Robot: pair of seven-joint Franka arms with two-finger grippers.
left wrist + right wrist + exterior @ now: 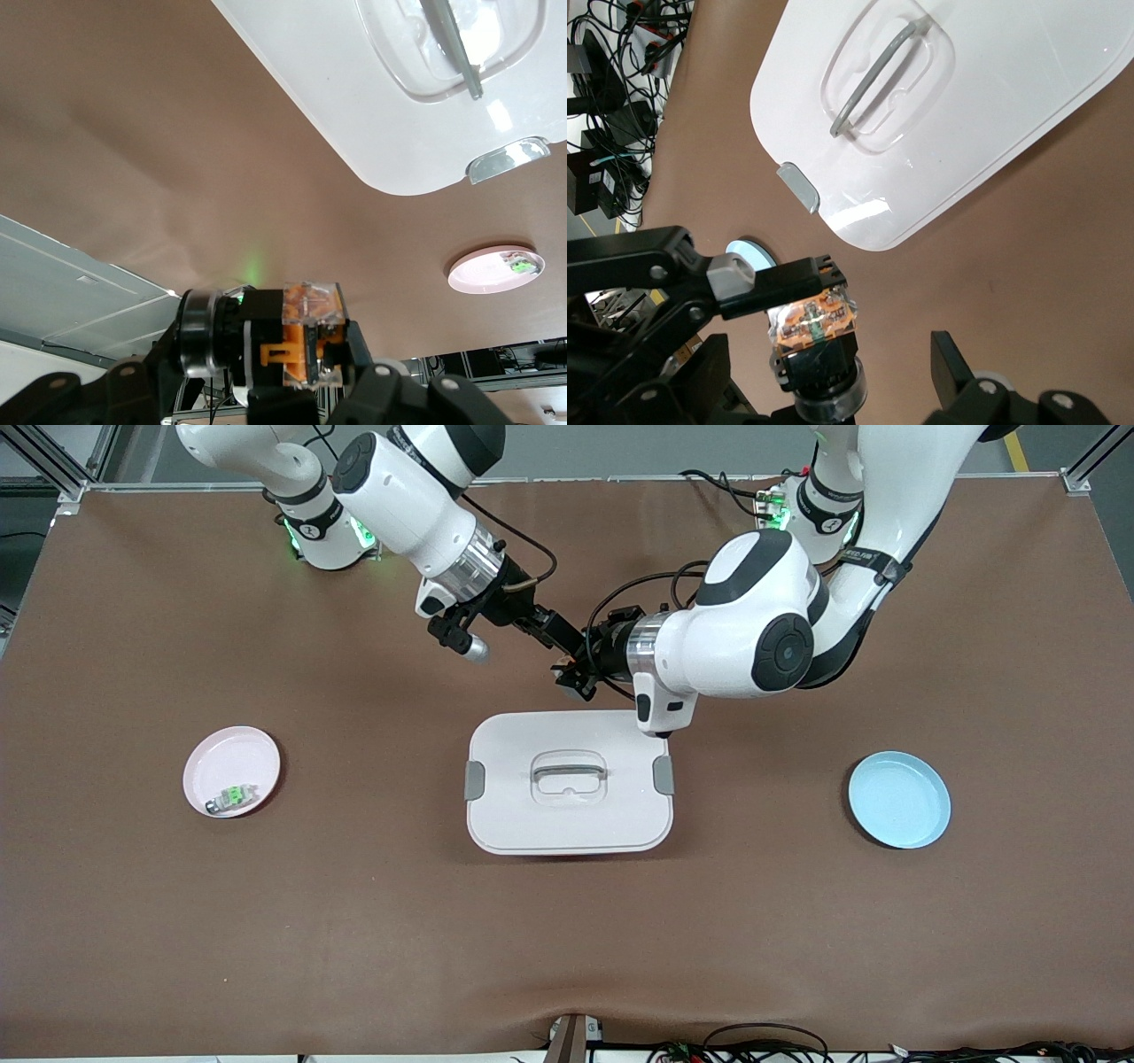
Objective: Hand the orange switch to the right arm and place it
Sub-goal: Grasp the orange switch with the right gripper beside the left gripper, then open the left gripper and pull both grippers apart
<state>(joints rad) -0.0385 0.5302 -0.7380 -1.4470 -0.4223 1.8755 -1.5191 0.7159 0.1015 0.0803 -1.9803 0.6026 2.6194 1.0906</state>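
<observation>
The orange switch point(570, 670), a small black block with an orange, clear-capped part and a silver ring, hangs in the air over the brown table, just past the white lid's edge toward the robots' bases. My left gripper point(580, 666) is shut on it; in the left wrist view the switch point(306, 336) sits between that gripper's fingers point(310, 376). My right gripper point(556, 636) is open, its two fingers spread wide on either side of the switch point(819, 332) without touching it point(828, 363). The left gripper's grey-padded finger point(731, 276) shows in the right wrist view.
A white lid with a grey handle point(514, 815) lies mid-table, below the grippers. A pink plate point(226, 757) toward the right arm's end holds a small pale switch with a green middle point(234, 797). A blue plate point(899, 799) lies toward the left arm's end.
</observation>
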